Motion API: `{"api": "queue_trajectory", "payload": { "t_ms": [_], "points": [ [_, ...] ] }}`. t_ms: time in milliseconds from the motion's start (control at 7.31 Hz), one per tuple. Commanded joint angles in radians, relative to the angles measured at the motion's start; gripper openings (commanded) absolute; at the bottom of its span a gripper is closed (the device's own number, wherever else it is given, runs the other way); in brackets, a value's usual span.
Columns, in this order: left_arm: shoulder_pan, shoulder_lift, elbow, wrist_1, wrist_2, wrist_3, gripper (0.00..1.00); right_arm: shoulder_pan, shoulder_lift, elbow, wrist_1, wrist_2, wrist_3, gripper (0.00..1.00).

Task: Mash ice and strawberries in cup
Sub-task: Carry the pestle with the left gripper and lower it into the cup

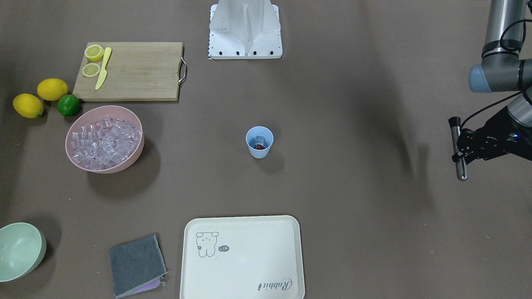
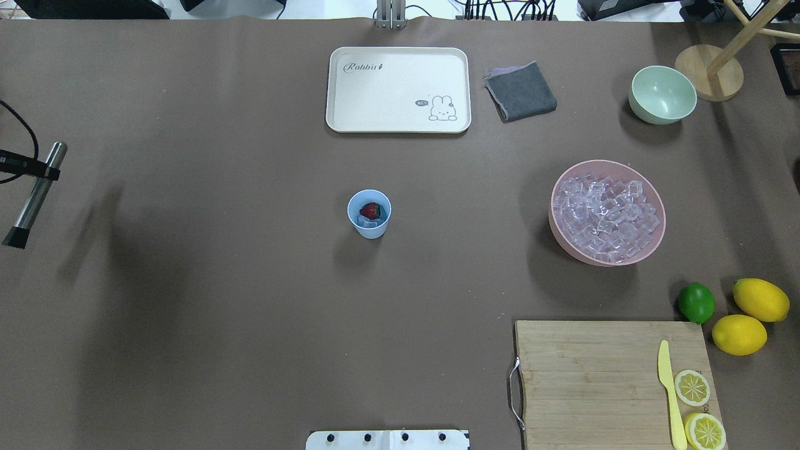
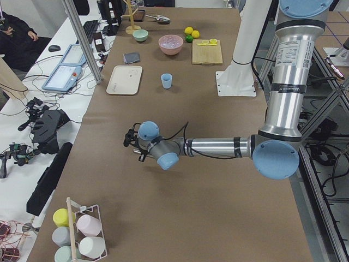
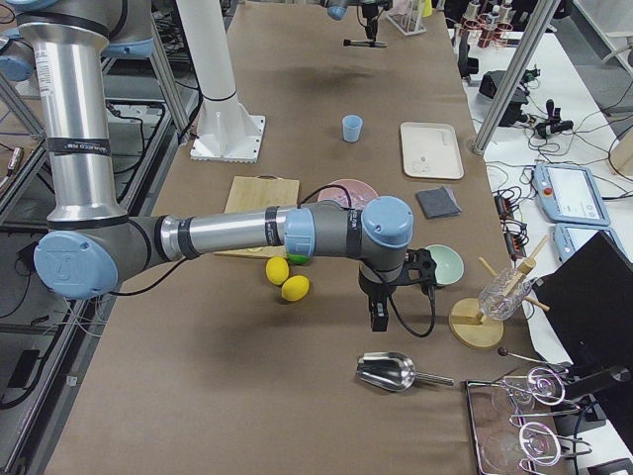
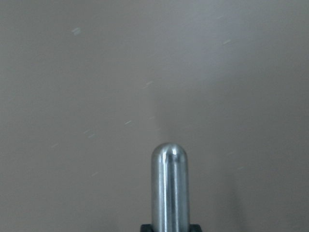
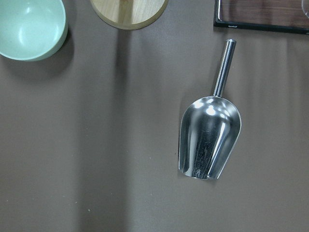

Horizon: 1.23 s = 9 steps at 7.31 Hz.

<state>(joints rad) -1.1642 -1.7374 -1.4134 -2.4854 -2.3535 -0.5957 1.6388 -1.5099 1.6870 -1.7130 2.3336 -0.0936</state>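
The light-blue cup [image 2: 369, 214] stands upright mid-table and also shows in the front view [image 1: 259, 142]. Inside it lie a red strawberry [image 2: 371, 210] and a few clear ice cubes [image 1: 260, 140]. More ice [image 2: 606, 211] fills the pink bowl [image 2: 655, 242]. My left gripper [image 1: 458, 146] is shut on a metal muddler [image 2: 34, 187], held above the table far to the cup's left in the overhead view. Its rounded tip shows in the left wrist view [image 5: 169, 183]. My right gripper [image 4: 379, 312] shows only in the exterior right view, near the green bowl. It is open.
A cream tray [image 2: 398, 89], a grey cloth [image 2: 520, 91] and a green bowl [image 2: 662, 95] lie at the far side. A cutting board [image 2: 587, 381] carries a yellow knife and lemon halves, with a lime [image 2: 696, 302] and lemons beside it. A metal scoop [image 6: 210, 140] lies below my right wrist.
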Motion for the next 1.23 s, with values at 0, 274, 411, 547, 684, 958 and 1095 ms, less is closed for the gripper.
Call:
{"api": "queue_trajectory", "payload": {
  "t_ms": [0, 274, 411, 547, 684, 958, 1095],
  "points": [
    [0.036, -0.094, -0.108, -0.021, -0.007, -0.094, 0.00, 0.001, 0.002, 0.003, -0.004, 0.000, 0.000, 0.99],
    [0.127, -0.207, -0.203, -0.033, 0.017, -0.325, 0.00, 0.006, 0.000, 0.003, -0.005, -0.002, 0.000, 0.99],
    [0.191, -0.250, -0.238, -0.079, 0.083, -0.319, 0.00, 0.006, 0.000, 0.002, -0.005, -0.002, 0.000, 0.99],
    [0.275, -0.278, -0.240, -0.158, 0.180, -0.296, 0.00, 0.004, 0.002, 0.002, -0.005, 0.000, 0.000, 0.99],
    [0.370, -0.280, -0.274, -0.171, 0.327, -0.289, 0.00, 0.004, 0.002, 0.002, -0.005, 0.000, 0.000, 0.99],
    [0.489, -0.309, -0.269, -0.342, 0.382, -0.292, 0.00, 0.004, 0.000, -0.001, -0.005, -0.002, 0.000, 0.99],
    [0.488, -0.350, -0.271, -0.407, 0.429, -0.291, 0.00, 0.006, 0.000, -0.001, -0.005, -0.003, 0.000, 0.99]
  ]
}}
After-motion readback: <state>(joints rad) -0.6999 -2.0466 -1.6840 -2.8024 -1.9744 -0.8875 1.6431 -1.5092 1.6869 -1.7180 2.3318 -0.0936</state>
